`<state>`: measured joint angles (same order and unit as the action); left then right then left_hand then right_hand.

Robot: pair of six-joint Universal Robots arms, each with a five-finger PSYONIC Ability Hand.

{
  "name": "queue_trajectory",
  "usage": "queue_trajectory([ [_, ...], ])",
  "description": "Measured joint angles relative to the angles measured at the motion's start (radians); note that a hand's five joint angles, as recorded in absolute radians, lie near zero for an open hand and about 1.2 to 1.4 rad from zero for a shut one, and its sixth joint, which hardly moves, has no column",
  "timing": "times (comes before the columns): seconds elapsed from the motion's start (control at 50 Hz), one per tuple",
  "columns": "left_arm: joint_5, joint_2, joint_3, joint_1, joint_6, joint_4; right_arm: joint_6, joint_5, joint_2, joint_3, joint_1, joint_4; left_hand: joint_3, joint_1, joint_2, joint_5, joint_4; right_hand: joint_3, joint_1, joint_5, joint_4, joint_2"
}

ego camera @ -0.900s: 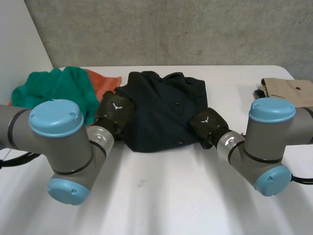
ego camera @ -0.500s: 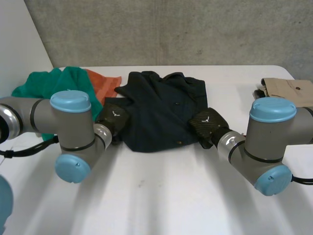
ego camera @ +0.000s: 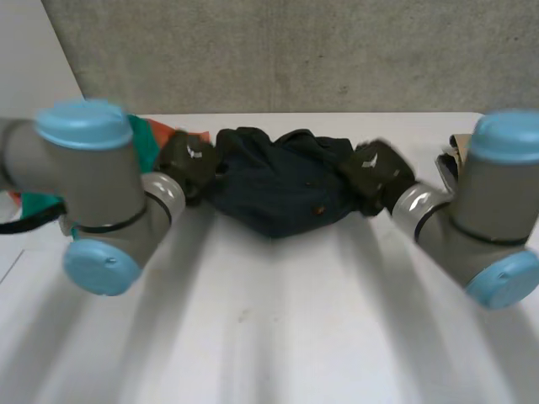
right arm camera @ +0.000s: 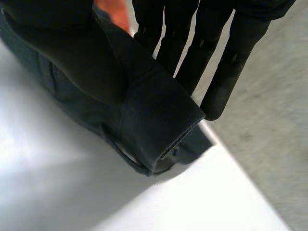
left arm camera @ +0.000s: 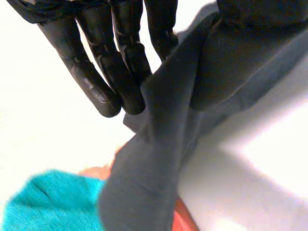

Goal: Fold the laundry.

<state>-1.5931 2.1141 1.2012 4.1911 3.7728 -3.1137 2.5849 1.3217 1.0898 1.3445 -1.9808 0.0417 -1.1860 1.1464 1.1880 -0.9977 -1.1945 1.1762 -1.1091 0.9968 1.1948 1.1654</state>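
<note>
The shirt [ego camera: 278, 192] hangs between the two hands over the far half of the table [ego camera: 278, 328], dead ahead at twelve o'clock, with its long axis running nine to three. The left hand [ego camera: 189, 158] has it at the nine o'clock end and the right hand [ego camera: 377, 168] at the three o'clock end, so neither is nearer than the other. Each is already on the cloth. Up close, the left one's straight fingers [left arm camera: 108, 79] press a side edge against the thumb. On the other side the fingers [right arm camera: 192, 53] are straight too, with a doubled-over hem nipped between them and the thumb. So both hands are closed on fabric, not open. The shirt itself is dark navy, soft and thick-looking, sagging in the middle into a bunched belly that seems to touch the table, with a small button or two showing. My guess is the next move hinges on that nine-to-three line, since the two ends have to travel together or the fold goes crooked. A green cloth [left arm camera: 48, 204] and an orange cloth [right arm camera: 113, 12] lie just beyond the left end, close enough to get dragged along.
</note>
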Motion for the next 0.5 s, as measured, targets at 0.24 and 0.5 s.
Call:
queue_trajectory([
  [0.24,0.084,0.072,-0.097,-0.010,-0.089,0.038,0.109,0.112,-0.144,-0.339,-0.010,-0.148,-0.003,0.000,0.005,0.000,-0.003,0.000,-0.011,0.000,0.000,0.000],
  [0.5,-0.113,0.436,-0.525,-0.061,-0.012,0.193,0.123,0.264,-0.469,-0.597,-0.084,-0.098,0.570,-0.614,-0.580,0.543,0.568,-0.602,0.566,-0.615,-0.619,-0.631],
])
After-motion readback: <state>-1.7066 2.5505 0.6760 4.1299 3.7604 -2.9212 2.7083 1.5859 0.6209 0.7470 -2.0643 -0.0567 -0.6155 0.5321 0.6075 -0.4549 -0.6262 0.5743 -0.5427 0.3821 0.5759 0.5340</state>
